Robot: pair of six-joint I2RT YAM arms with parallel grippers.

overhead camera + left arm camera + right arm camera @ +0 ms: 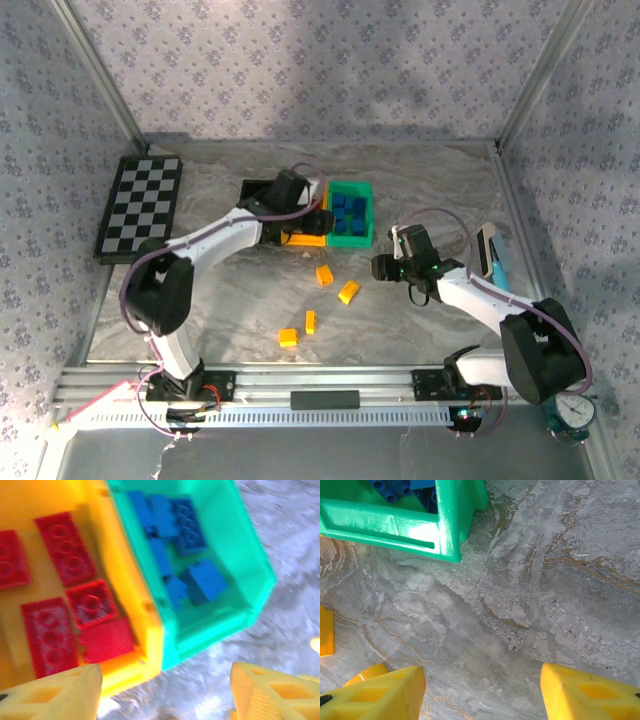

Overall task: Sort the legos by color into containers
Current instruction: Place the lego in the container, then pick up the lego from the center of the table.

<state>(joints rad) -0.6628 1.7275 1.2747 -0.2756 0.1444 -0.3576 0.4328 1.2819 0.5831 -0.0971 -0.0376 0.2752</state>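
**Both hands open and empty; four yellow bricks loose on the table**

From above, my left arm lies across the black bin (256, 188), so I cannot see what is in it. The wrist also covers most of the yellow bin (303, 240). The left wrist picture is smeared and the brick edges there are soft. In the right wrist view, one of the yellow bricks (325, 632) is cut off by the left edge, and the green bin (380, 522) shows just a corner.

The table (430, 180) is grey veined marble. Flowered wallpaper (300, 60) walls it in, and a checkerboard (140, 207) lies at the far left.

The yellow bin and the green bin stand side by side, touching. The yellow one holds red bricks (65, 547); I count five. The green one holds blue bricks (200, 580). Four yellow bricks lie loose on the marble, on my side of the bins.

My left gripper (165, 690) hangs over the near corner where those two bins meet, fingers spread with nothing between them. My right gripper (481, 680) is over bare marble near the green bin, fingers apart and empty.
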